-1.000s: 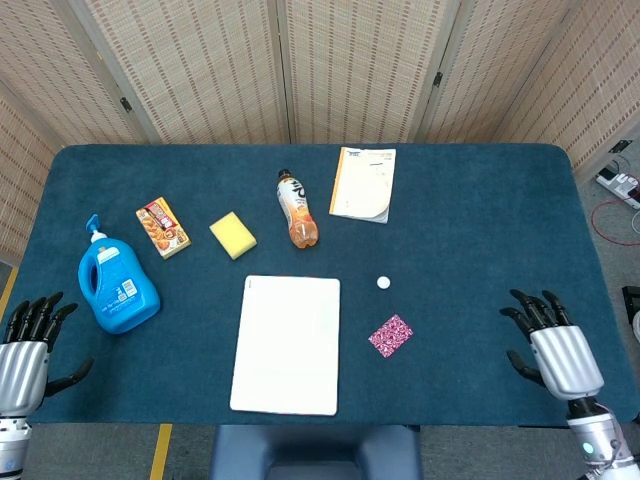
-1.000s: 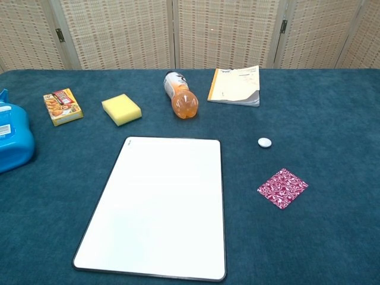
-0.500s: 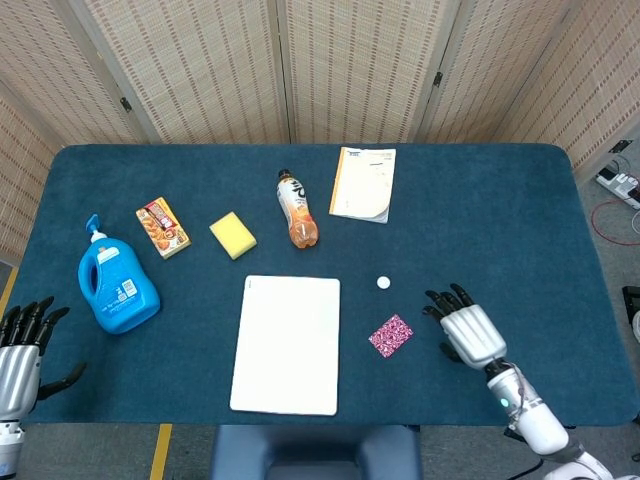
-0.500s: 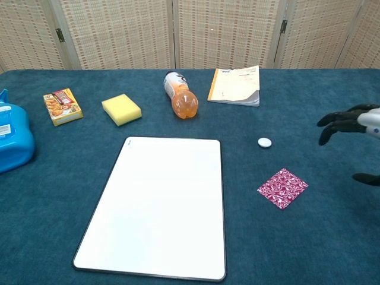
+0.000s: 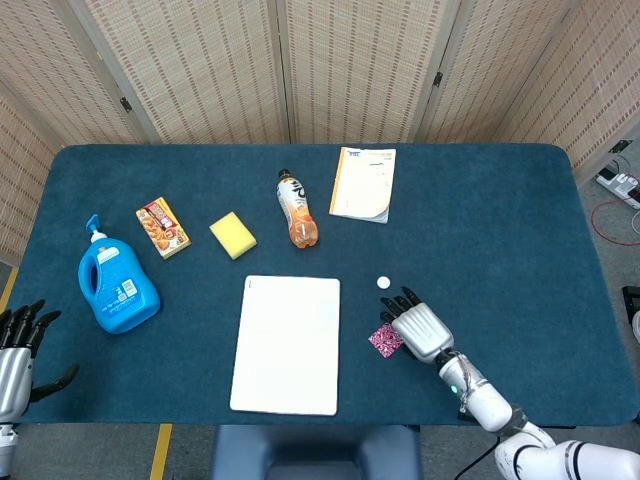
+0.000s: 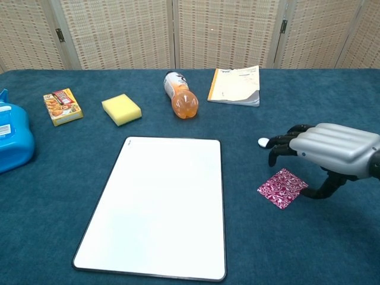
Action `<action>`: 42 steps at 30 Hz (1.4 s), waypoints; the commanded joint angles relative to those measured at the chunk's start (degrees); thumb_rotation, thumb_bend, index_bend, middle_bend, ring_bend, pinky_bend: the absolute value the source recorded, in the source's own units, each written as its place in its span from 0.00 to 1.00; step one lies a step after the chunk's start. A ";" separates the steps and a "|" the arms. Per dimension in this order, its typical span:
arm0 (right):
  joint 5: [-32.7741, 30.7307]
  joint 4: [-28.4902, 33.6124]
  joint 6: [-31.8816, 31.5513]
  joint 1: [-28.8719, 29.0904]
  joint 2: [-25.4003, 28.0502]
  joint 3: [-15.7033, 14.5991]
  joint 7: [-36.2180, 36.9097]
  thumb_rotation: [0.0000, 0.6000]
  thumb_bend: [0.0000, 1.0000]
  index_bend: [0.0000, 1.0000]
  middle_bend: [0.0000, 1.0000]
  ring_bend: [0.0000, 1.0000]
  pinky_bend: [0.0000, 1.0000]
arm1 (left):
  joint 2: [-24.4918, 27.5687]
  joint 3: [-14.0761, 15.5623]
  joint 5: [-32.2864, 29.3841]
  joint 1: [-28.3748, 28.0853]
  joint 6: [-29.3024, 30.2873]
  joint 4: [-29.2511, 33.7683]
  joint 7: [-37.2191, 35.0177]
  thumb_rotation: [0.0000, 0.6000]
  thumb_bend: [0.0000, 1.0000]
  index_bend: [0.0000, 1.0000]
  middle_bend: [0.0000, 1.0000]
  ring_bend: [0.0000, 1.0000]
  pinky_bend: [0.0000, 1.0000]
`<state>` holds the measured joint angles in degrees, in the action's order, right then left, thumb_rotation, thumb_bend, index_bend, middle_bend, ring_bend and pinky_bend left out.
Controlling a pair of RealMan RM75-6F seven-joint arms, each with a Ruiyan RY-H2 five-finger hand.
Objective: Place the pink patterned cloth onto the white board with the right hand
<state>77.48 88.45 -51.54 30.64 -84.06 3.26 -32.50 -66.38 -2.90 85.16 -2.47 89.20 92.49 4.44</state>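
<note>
The pink patterned cloth [image 5: 384, 341] [image 6: 282, 187] lies flat on the blue table, just right of the white board [image 5: 287, 343] [image 6: 160, 203]. My right hand [image 5: 418, 325] [image 6: 329, 149] hovers over the cloth's right side, palm down, fingers apart and holding nothing; in the head view it hides part of the cloth. Its thumb reaches down beside the cloth's right corner. My left hand [image 5: 16, 352] hangs off the table's front left corner, fingers spread, holding nothing.
A small white cap [image 5: 383, 283] [image 6: 264, 142] lies just behind the right hand's fingertips. Further back are an orange bottle [image 5: 297, 209], a booklet [image 5: 364, 184], a yellow sponge [image 5: 232, 235], a snack box [image 5: 162, 227] and a blue detergent jug [image 5: 116, 283] at left.
My right hand has swept left from the table's right front area to over the cloth. The left hand has drawn slightly down and left. The cloth has not moved.
</note>
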 commanded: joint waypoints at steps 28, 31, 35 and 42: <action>-4.80 -2.20 0.41 2.71 -2.58 -2.47 -3.51 1.00 0.33 0.29 0.16 0.16 0.08 | -0.40 -0.02 -0.60 0.34 -0.54 -0.98 -0.64 1.00 0.26 0.21 0.10 0.10 0.00; -5.22 -2.38 0.37 2.92 -2.69 -2.52 -3.65 1.00 0.33 0.30 0.16 0.16 0.08 | -0.40 0.01 -0.71 0.40 -0.63 -1.13 -0.72 1.00 0.26 0.21 0.10 0.10 0.00; -5.74 -2.63 0.26 3.09 -2.91 -2.63 -3.62 1.00 0.33 0.33 0.17 0.16 0.08 | -0.50 0.06 -0.71 0.47 -0.65 -1.30 -0.94 1.00 0.26 0.21 0.10 0.10 0.00; -5.64 -1.94 -1.07 2.92 -2.50 -2.78 -2.90 1.00 0.33 0.39 0.18 0.16 0.08 | -0.53 0.12 -0.57 0.54 -0.65 -1.53 -1.14 1.00 0.26 0.21 0.10 0.10 0.00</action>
<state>71.79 86.41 -52.50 33.60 -86.66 0.47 -35.50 -66.91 -2.78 84.59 -1.92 88.55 90.96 3.29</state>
